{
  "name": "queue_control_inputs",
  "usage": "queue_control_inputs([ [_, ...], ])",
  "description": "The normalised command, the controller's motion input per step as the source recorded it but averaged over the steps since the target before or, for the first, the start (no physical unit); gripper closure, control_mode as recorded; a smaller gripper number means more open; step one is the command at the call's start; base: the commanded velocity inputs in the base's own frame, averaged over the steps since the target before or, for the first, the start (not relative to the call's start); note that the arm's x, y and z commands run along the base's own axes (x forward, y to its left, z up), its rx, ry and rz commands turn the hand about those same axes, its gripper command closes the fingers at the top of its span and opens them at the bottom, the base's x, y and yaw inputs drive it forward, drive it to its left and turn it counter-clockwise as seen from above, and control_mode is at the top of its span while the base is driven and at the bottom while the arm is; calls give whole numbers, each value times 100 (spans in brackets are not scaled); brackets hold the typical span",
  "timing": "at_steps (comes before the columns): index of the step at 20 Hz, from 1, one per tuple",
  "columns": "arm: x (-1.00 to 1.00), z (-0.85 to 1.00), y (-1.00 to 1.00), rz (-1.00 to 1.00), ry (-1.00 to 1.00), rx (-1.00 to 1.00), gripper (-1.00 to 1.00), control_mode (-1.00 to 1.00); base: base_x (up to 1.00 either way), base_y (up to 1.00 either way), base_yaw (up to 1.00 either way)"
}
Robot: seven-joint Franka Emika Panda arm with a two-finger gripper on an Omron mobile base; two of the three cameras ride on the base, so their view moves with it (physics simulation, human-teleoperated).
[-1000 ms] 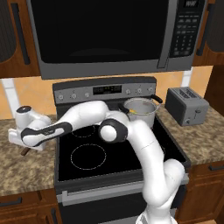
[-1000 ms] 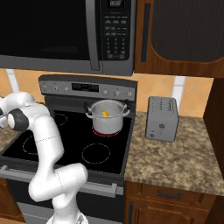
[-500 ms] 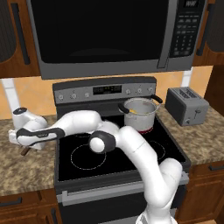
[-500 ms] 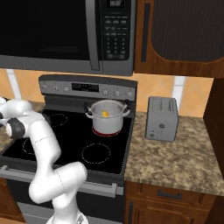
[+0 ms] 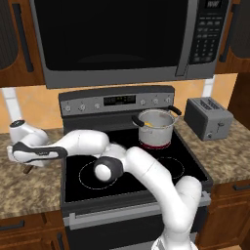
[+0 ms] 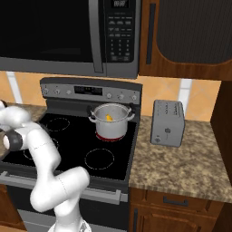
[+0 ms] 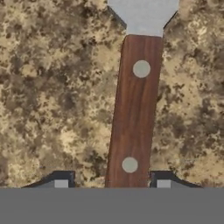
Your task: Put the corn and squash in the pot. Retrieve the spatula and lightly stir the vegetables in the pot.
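The spatula point(image 7: 133, 118) lies flat on the speckled counter, its brown riveted handle running up to the silver blade point(image 7: 143, 15). My gripper point(image 7: 112, 183) straddles the handle's near end, open, with a gap showing only on the left of the wood. In the left base view the gripper point(image 5: 24, 163) is low over the left counter, and the spatula's handle end point(image 5: 28, 170) peeks out beneath it. The steel pot point(image 5: 156, 128) stands on the back right burner with something yellow point(image 5: 148, 124) inside. From the right the pot point(image 6: 111, 123) shows a yellow piece point(image 6: 108, 118); corn or squash, I cannot tell.
The arm stretches left across the black stovetop point(image 5: 146, 166). A toaster point(image 5: 209, 117) stands on the right counter, and the microwave point(image 5: 122, 39) hangs above the stove. Brown granite counter point(image 5: 19, 195) lies under the hand.
The elbow has swung lower over the front left burner, and the hand has sunk slightly toward the left counter. The pot has not moved.
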Motion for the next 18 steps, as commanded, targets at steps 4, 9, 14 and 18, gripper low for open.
queue_control_inputs([
  [4,-70,-3,-23,-1,-1,0,100,-100,0,0,0],
  [9,-81,13,-76,0,-12,1,100,-100,0,0,0],
  [14,-96,33,-100,0,-20,3,100,-100,0,0,0],
  [18,-100,14,-100,0,-14,10,100,-100,0,0,0],
])
